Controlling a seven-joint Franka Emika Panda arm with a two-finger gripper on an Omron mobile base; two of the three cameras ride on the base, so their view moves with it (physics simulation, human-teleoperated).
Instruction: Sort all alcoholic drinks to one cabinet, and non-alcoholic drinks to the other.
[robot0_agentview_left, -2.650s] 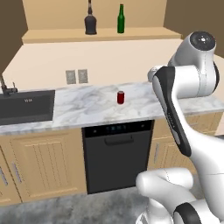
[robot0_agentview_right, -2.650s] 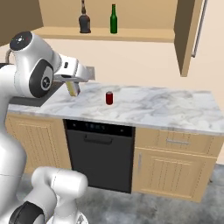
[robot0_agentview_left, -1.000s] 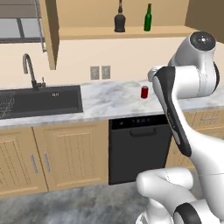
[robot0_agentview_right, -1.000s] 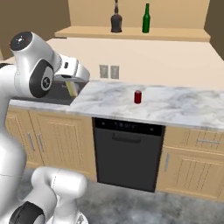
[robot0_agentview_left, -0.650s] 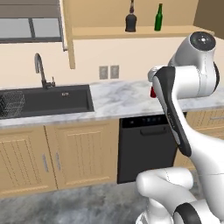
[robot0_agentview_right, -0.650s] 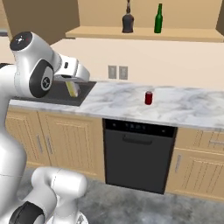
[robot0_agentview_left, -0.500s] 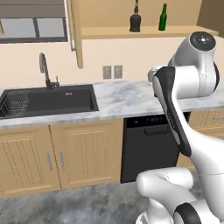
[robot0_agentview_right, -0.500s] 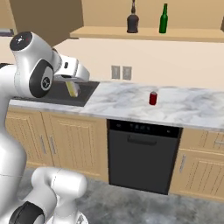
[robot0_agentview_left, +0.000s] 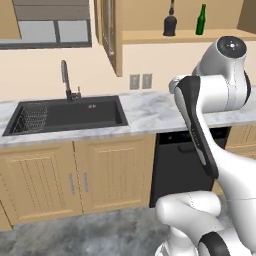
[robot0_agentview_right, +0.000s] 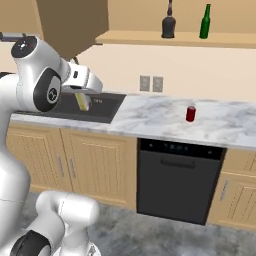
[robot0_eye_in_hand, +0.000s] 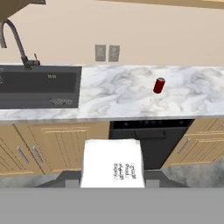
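My gripper (robot0_agentview_right: 81, 98) is shut on the small white carton (robot0_eye_in_hand: 113, 162), held in front of the arm above the counter's left part near the sink. The carton (robot0_agentview_right: 82, 101) looks pale yellow in the right base view. The red can (robot0_agentview_right: 190, 113) stands upright on the marble counter (robot0_agentview_right: 165, 117) to the right; the hand view has the can (robot0_eye_in_hand: 159, 85) beyond the carton. The black round-bellied bottle (robot0_agentview_left: 170, 25) and the green bottle (robot0_agentview_left: 200, 20) stand side by side on the shelf of the open wall cabinet (robot0_agentview_left: 180, 36), as the right base view confirms (robot0_agentview_right: 168, 24) (robot0_agentview_right: 205, 22).
The cabinet's door (robot0_agentview_left: 109, 30) hangs open at the shelf's left end. A black sink (robot0_agentview_left: 70, 114) with a faucet (robot0_agentview_left: 65, 80) lies left of the counter. A black dishwasher (robot0_agentview_right: 177, 180) sits under the counter, between base cabinets. Outlets (robot0_eye_in_hand: 107, 53) are on the wall.
The whole scene has slid to the right in both base views, so the base has driven left. The sink and the open door have come into view. The arm keeps its pose and the carton.
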